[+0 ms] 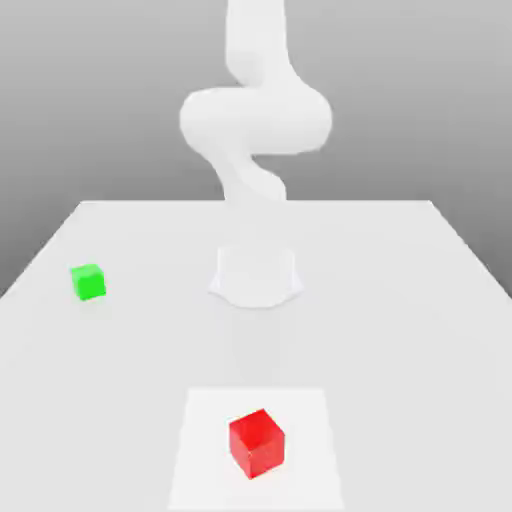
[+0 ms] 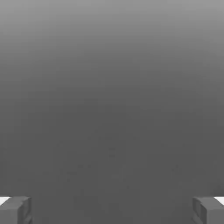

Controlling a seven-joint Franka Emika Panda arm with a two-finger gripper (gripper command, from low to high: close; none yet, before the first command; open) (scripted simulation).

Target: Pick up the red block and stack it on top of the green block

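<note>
The red block [image 1: 257,442] is a small glossy cube resting on a lighter square patch at the near edge of the table in the exterior view. The green block [image 1: 88,282], a cube of about the same size, sits on the table toward the exterior view's left, well apart from the red one. In the hand view my gripper [image 2: 112,210] is open: its two grey fingertips [image 2: 16,210] stand far apart with nothing between them, against plain grey background.
The white arm [image 1: 255,120] rises from its round base [image 1: 255,275] at the middle of the white table [image 1: 400,300]. A lighter square patch [image 1: 200,450] lies under the red block.
</note>
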